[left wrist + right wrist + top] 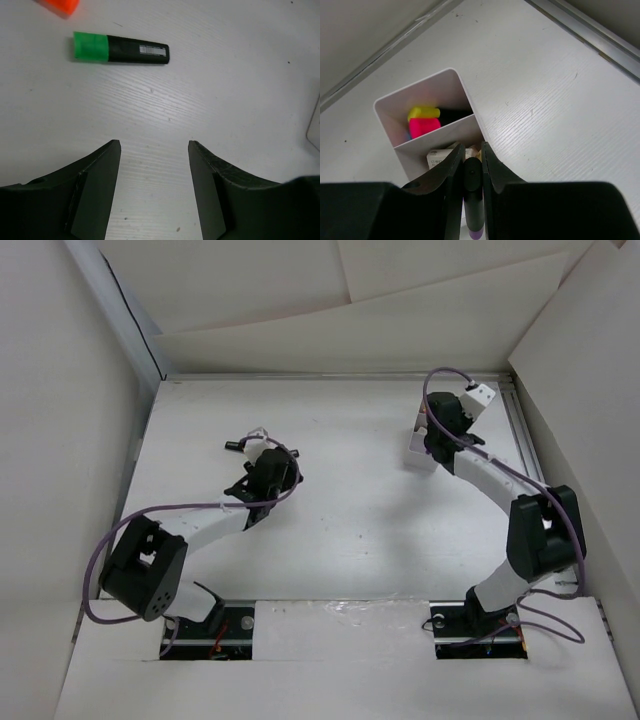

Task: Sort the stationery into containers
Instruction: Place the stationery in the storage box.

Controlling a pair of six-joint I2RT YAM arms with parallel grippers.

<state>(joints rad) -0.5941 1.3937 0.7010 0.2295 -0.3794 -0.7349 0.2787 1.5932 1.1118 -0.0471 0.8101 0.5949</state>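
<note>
Right tool (472, 148): grips 1 purple-tipped marker (472, 192) | left tool (155, 145): parted | 1 green-capped marker (121, 49)

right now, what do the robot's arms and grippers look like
The left arm and right arm match: white links between bulky black joint housings, a purple cable looping along each. The left gripper and right gripper are matte black, each with two flat tapered fingers.
</note>
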